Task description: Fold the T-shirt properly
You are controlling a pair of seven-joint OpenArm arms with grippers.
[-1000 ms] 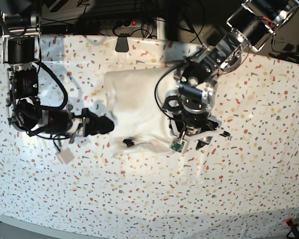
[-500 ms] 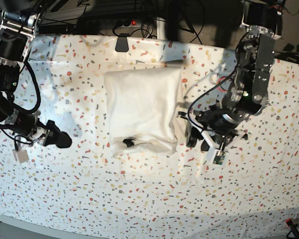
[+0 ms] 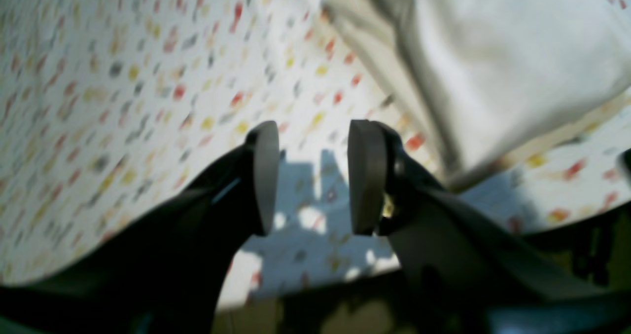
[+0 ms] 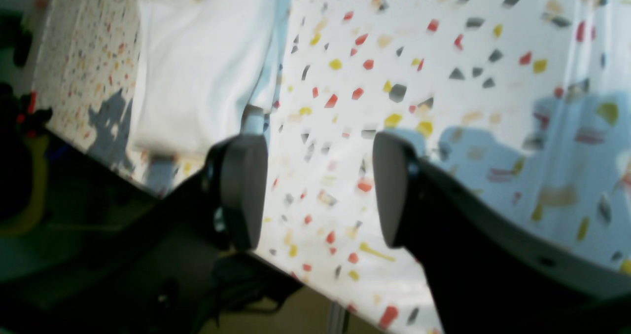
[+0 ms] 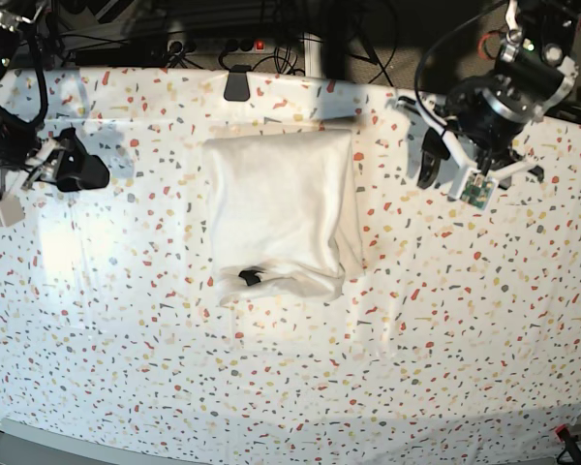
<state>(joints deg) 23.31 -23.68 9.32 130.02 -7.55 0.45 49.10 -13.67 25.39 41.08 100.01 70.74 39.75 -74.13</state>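
Both arms sit out at the sides of the table, well apart from the T-shirt (image 5: 281, 215). The left gripper (image 5: 434, 158) hangs over the upper right part of the base view, its wrist angled down and inward, with a small green circuit board (image 5: 476, 190) sticking out beside it. In its wrist view the two grey pads (image 3: 366, 176) stand apart with nothing between them, just tablecloth and their own shadow below. The right gripper (image 5: 80, 171) is over at the far left edge of the base view, pointing toward the middle of the table; its wrist view shows the fingers (image 4: 242, 190) spread wide with only speckled cloth in the gap, so it holds nothing either.

The T-shirt lies folded into a rough rectangle in the middle of the table, plain white side up. A small dark mark (image 5: 249, 278) shows near its lower edge, and the bottom hem looks a bit rumpled — the right side bulges slightly too.

The surface is a white terrazzo-speckled tablecloth (image 5: 387, 378) with red, yellow and grey flecks. A dark clip (image 5: 236, 83) pins it at the back edge — behind that there's a tangle of black cables (image 5: 271, 39) and a power strip with a red light (image 5: 260, 45).
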